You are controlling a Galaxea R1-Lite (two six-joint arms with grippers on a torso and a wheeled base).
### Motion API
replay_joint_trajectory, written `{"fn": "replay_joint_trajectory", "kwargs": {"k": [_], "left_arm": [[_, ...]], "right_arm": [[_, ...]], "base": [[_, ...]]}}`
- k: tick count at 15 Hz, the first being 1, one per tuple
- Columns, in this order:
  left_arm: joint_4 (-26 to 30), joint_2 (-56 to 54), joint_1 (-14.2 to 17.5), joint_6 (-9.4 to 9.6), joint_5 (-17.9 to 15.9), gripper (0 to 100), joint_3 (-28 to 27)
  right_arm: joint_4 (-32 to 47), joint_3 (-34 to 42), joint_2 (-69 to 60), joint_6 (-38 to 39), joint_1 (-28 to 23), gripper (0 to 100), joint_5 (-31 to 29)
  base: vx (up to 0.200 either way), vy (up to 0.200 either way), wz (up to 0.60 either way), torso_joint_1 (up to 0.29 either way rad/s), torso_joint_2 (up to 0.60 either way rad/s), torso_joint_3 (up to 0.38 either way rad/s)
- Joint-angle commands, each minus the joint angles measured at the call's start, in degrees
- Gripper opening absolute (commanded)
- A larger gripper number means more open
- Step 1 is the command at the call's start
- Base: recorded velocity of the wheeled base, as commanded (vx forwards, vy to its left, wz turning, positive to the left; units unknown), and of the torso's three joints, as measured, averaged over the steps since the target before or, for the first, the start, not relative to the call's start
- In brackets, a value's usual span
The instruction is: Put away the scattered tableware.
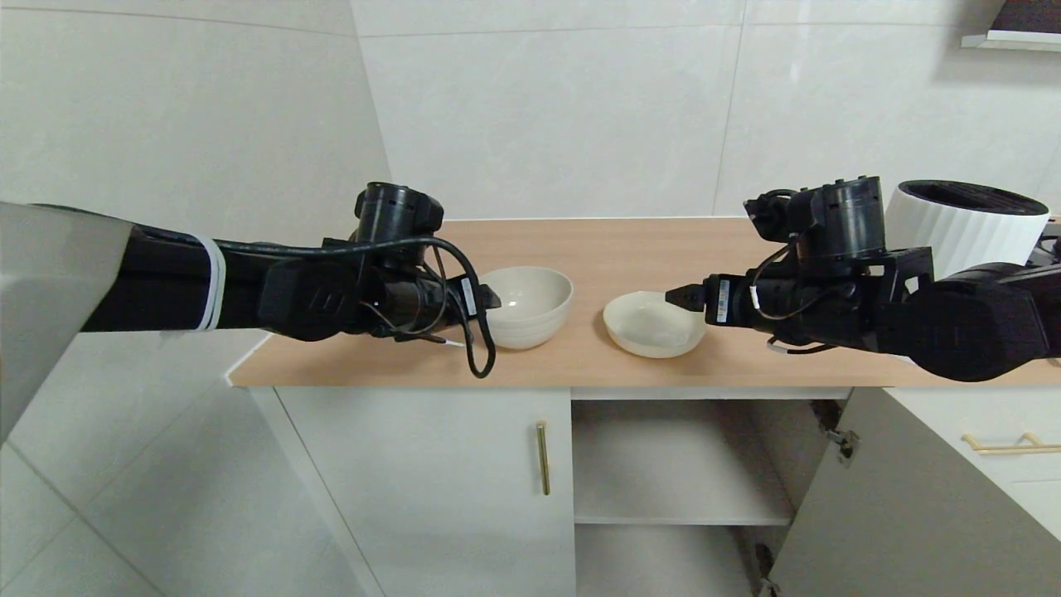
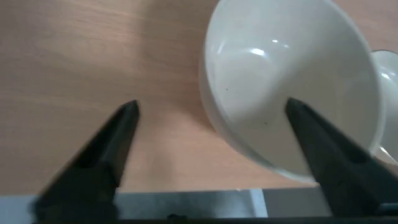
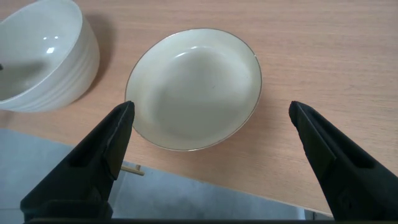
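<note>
Both arms are matte black with rounded housings. The left arm [image 1: 249,290] has a white band [image 1: 214,282] and a loose black cable [image 1: 474,332] looping at its wrist. The right arm [image 1: 953,323] carries a cylindrical cap [image 1: 845,207] and a small white label [image 1: 723,303]. The left gripper [image 2: 211,113] and the right gripper [image 3: 211,112] have tapering black fingers.

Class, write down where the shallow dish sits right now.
In the head view the shallow dish sits on the wooden counter, right of the deep bowl and close to the open right gripper.

White ribbed bowl [image 1: 535,305]; cream dish [image 1: 651,329], thin brownish rim line; counter [image 1: 630,245] in light wood grain.
</note>
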Motion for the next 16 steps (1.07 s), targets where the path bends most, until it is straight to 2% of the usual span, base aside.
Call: {"fn": "replay_joint_trajectory", "kwargs": {"k": [1, 4, 9, 11, 14, 16], "left_arm": [[-0.03, 0.59, -0.02, -0.01, 0.04, 0, -0.09], [0.06, -1.17, -0.37, -0.09, 0.13, 0, 0.35], [0.06, -7.85, -0.90, -0.01, -0.22, 0, 4.65], [0.06, -8.90, -0.90, 0.08, -0.22, 0, 5.79], [0.06, -11.28, -1.17, 0.26, -0.40, 0, 7.29], [0.06, -11.80, -1.17, 0.26, -0.40, 0, 7.38]], "right_arm": [[0.02, 0.00, -0.13, 0.03, 0.02, 100, 0.03], [0.02, -0.09, -0.13, 0.03, -0.07, 100, 0.03], [0.10, -0.26, 0.31, -0.14, -0.16, 100, -0.23], [0.19, -0.88, 2.77, -0.14, -0.16, 100, -2.17], [0.37, -5.53, 10.33, -0.23, -0.16, 100, -10.61], [0.10, -6.41, 12.00, -0.23, -0.16, 100, -11.57]], "base": [[0.000, 0.000, 0.00, 0.000, 0.00, 0.000], [0.000, 0.000, 0.00, 0.000, 0.00, 0.000], [0.000, 0.000, 0.00, 0.000, 0.00, 0.000], [0.000, 0.000, 0.00, 0.000, 0.00, 0.000], [0.000, 0.000, 0.00, 0.000, 0.00, 0.000], [0.000, 0.000, 0.00, 0.000, 0.00, 0.000]]}}
